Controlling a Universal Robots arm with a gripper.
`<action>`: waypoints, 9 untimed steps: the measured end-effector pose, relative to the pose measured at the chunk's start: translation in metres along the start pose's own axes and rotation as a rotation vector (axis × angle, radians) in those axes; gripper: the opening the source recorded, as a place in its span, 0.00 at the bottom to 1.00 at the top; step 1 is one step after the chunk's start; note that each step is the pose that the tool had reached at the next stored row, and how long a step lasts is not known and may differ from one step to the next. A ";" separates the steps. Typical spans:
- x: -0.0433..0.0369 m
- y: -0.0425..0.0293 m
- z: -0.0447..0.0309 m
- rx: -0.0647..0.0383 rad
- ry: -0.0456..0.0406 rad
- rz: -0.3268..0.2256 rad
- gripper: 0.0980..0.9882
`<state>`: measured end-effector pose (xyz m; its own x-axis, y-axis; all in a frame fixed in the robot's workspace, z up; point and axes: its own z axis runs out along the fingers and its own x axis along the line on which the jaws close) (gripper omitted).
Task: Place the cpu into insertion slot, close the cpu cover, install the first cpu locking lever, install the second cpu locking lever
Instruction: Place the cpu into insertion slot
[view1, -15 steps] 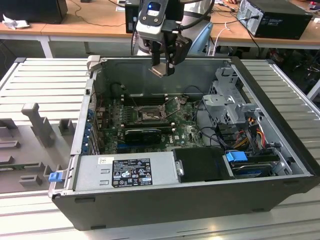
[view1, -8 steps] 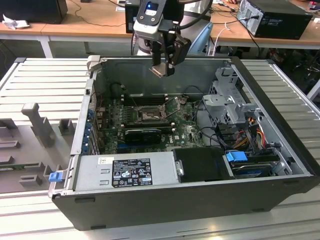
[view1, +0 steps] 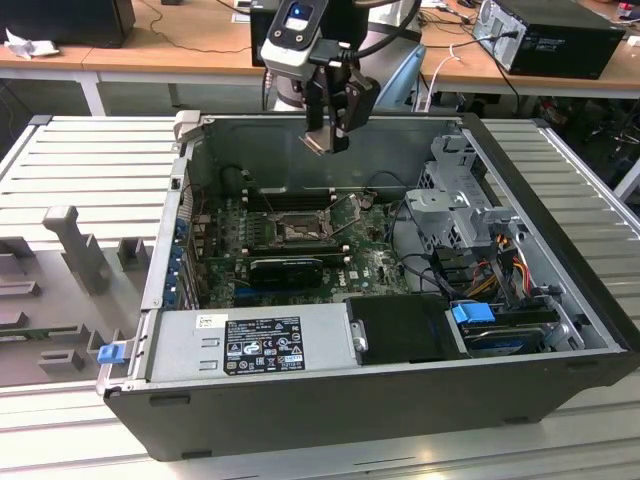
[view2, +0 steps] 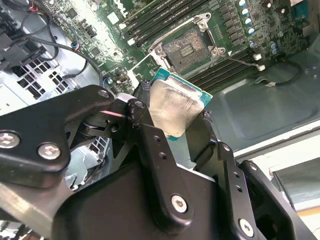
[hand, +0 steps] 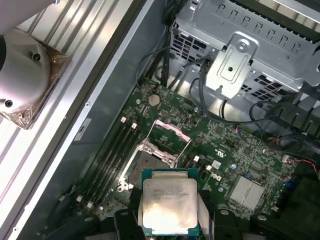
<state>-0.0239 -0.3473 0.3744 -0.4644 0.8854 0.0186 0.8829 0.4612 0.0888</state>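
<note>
Your claw (view1: 326, 140) was clamped on the cpu (view2: 172, 107), one finger on each side edge, silvery face showing in both wrist views. In the exterior view it hung up in the air over the back part of the open case (view1: 300, 400), well above the board (view1: 370, 265), so the chip wasn't touching anything but the fingers (view2: 142, 117).

The slot (hand: 141, 165) sat bare on the board, contact field exposed, right beside the memory sticks (view2: 155, 17). In the first wrist view the cpu (hand: 169, 207) looked close to the slot but not lined up over it. The cover (hand: 172, 130) was flipped up and open on the slot's far side, toward the drive cage (hand: 240, 55). The case sat on the slatted desk (view1: 80, 160).
</note>
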 end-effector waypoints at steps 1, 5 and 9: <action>0.0000 0.0000 0.0000 0.000 -0.0011 0.012 0.48; 0.0000 0.0000 0.0000 -0.001 -0.0042 0.044 0.48; 0.0000 0.0000 0.0001 -0.001 -0.0072 0.076 0.48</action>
<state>-0.0239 -0.3473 0.3743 -0.3956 0.9182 0.0182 0.9154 0.3927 0.0886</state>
